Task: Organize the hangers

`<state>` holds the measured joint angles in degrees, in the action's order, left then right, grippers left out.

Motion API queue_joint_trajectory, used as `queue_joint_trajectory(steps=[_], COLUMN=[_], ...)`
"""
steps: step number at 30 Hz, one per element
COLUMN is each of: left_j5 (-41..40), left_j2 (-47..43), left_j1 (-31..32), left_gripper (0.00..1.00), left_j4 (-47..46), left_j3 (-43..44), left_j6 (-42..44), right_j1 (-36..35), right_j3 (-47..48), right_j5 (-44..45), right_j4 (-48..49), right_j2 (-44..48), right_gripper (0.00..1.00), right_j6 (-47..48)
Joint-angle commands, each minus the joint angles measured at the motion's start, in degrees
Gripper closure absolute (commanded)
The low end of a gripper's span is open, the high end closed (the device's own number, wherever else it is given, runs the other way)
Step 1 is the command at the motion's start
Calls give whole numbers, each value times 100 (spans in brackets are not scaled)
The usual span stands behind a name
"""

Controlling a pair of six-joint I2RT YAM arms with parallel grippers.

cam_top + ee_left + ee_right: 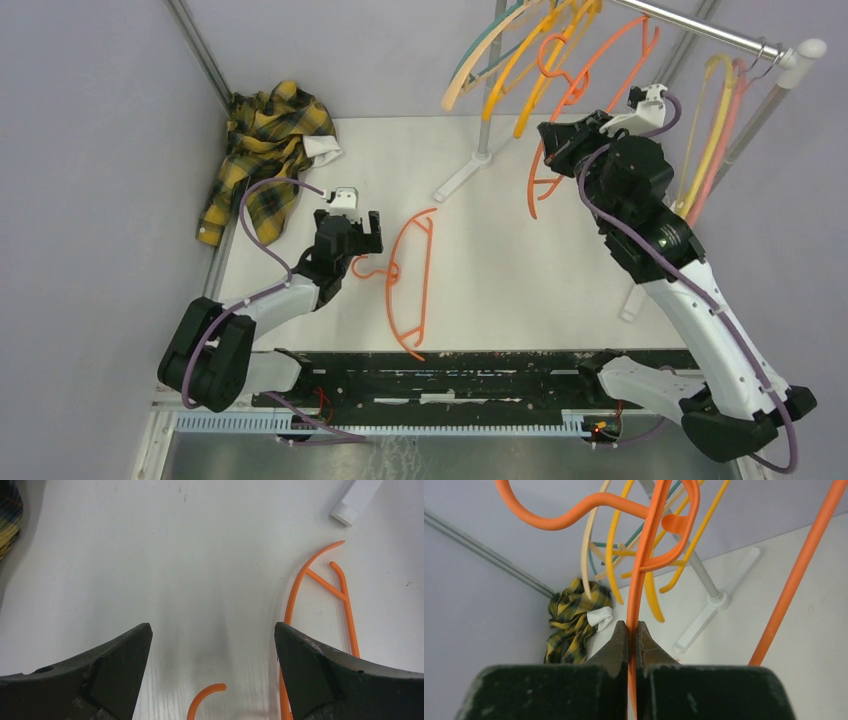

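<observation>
Right gripper (pixel 633 626) clamped on thin orange plastic hanger (pixel 638 590), raised beside silver metal rail (pixel 700 28) carrying yellow, peach and teal hangers (pixel 651 597). Left gripper (pixel 212 626) spread wide, empty, over second orange hanger (pixel 291 600) flat on white table (pixel 520 270).

White table (pixel 520 270), one orange hanger (pixel 428 270) lying flat left of centre, its hook pointing left, crumpled plaid shirt (pixel 262 150) heaped at the far left corner, white stand foot (pixel 465 175) at the far middle, second foot (pixel 630 305) near the right edge.
</observation>
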<state>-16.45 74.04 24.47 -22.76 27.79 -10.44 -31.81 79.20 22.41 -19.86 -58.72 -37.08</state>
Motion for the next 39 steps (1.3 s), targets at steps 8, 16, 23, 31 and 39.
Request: queue_joint_trajectory(steps=[8, 16, 23, 31, 39], left_j5=[-127, -152, -169, -228, -196], left_j2=[-173, -140, -109, -84, 38], left_j1=[-9, -4, -4, -12, -15], left_gripper=[1, 1, 1, 1, 1], left_j4=[-228, -236, -222, -220, -246], left_j3=[59, 66, 76, 80, 125], left_j6=[-125, -121, -118, -90, -116], right_j1=[1115, 2015, 2683, 2751, 2751], right_j3=[-104, 114, 295, 58, -202], right_j5=[-962, -1680, -2614, -2835, -3054], right_j4=[1149, 1695, 2583, 3120, 2832], right_j2=[-377, -820, -1740, -1805, -1335], right_gripper=[99, 99, 99, 99, 99], right_j6=[-1234, -1803, -2755, -2892, -2679])
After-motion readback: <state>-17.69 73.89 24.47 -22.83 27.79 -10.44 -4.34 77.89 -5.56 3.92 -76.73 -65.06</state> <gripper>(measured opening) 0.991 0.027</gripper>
